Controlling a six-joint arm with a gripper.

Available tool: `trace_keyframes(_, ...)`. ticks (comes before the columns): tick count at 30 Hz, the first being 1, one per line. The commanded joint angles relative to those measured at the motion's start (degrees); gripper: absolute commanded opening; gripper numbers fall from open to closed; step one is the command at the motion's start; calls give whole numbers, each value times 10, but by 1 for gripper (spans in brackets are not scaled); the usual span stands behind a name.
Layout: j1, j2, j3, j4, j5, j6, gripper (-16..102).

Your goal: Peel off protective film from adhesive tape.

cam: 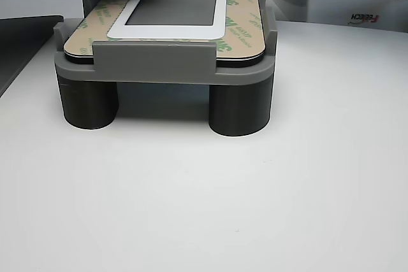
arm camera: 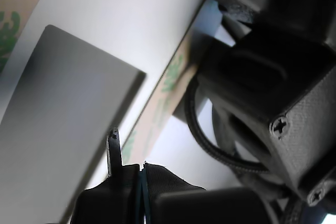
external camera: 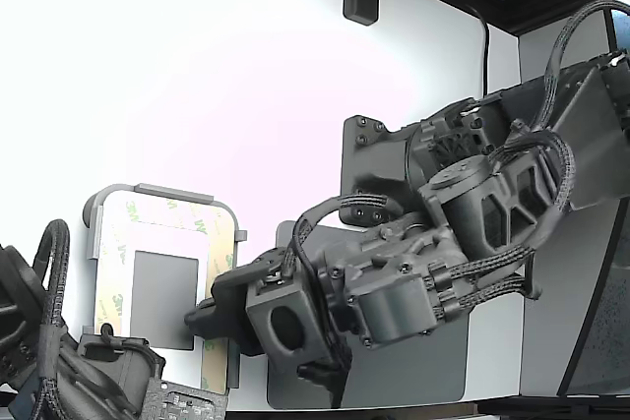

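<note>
The hand (arm camera: 126,156) is cut off and blurred in the wrist view, its grip unreadable.

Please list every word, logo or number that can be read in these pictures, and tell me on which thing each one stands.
"3M", pale green, repeated: on the film framing the grey rectangle; clearest in the other view.
"FEEECH", approximately, small and slanted: on the white box behind the fixture; the letters are not certain.
Green marks on the film strip in the wrist view: too blurred to read.
Arm and claw: no readable text.
</note>
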Motion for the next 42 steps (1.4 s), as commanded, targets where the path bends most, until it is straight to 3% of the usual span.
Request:
trace_keyframes(1,-1,-5,-25,-9,-4,-2,-4)
trace_keyframes(6,18,-27,-40,-10,4,7,-11)
trace_keyframes(23,27,-77,-76,-2,-33,2,-11)
trace_keyframes(42,28,-106,-87,-11,-38,-33,-11)
